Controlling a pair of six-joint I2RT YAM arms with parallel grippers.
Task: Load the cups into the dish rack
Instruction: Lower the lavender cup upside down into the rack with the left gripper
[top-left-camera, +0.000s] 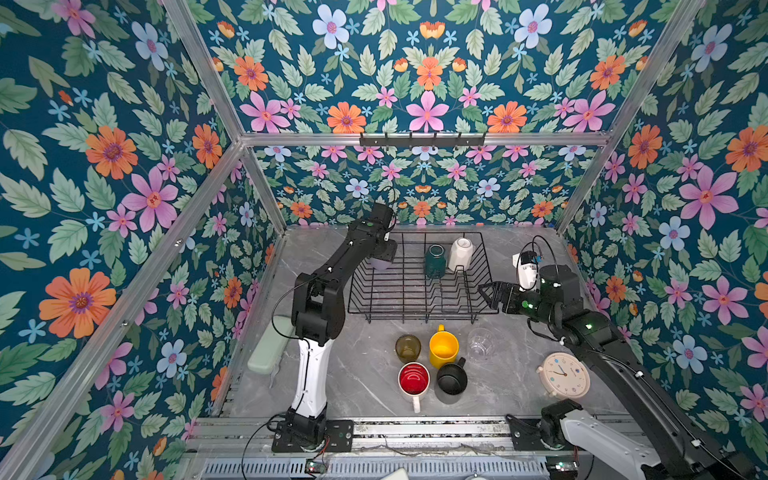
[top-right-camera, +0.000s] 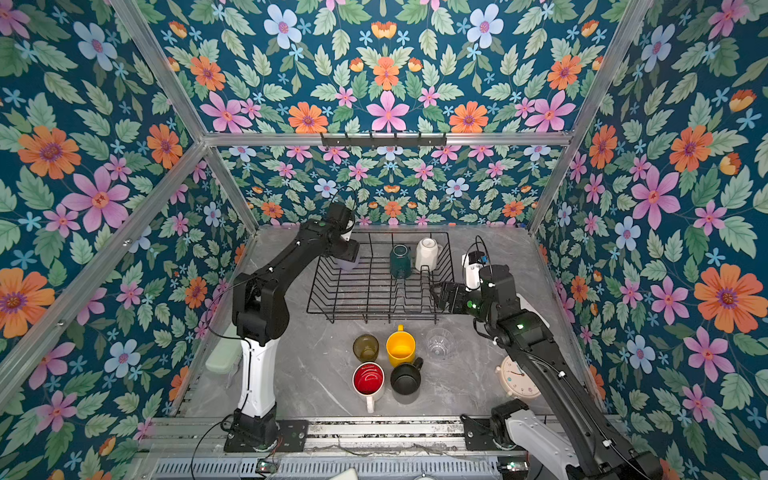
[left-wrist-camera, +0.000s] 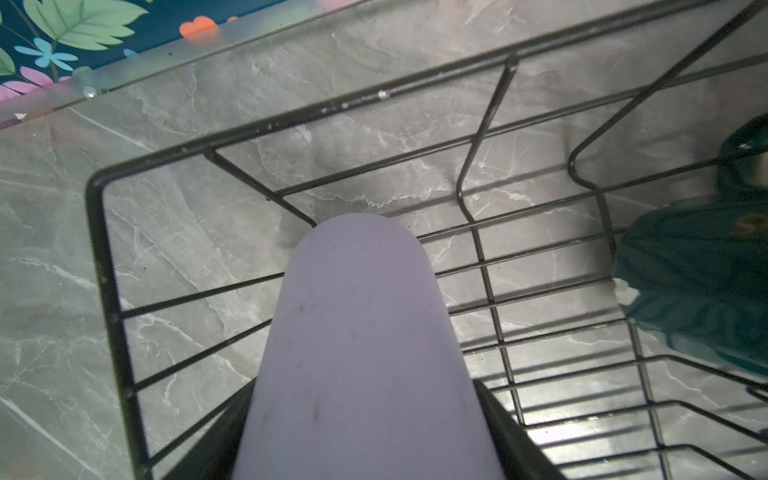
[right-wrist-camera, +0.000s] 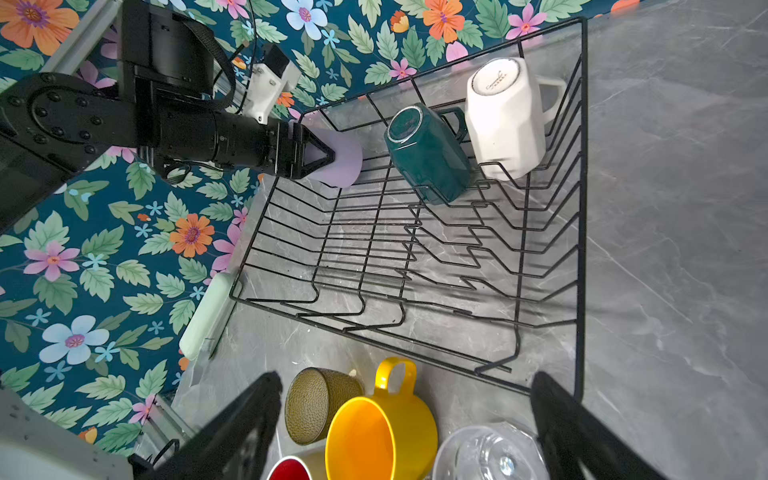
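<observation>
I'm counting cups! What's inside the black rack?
Two upside-down mugs: teal mug and white faceted mug. The left gripper holds a lilac tumbler over one corner; underneath it is hidden.

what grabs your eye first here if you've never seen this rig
Loud floral wallpaper covers every wall. Mid-table, the black dish rack holds an upturned teal mug and white faceted mug at its far side, while the left gripper holds a lilac tumbler at its far-left corner. A bright yellow mug stands in front of the rack.

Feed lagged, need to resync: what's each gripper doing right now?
Left gripper: closed on the lilac tumbler, over the dish rack.
Right gripper: open, empty.
</observation>
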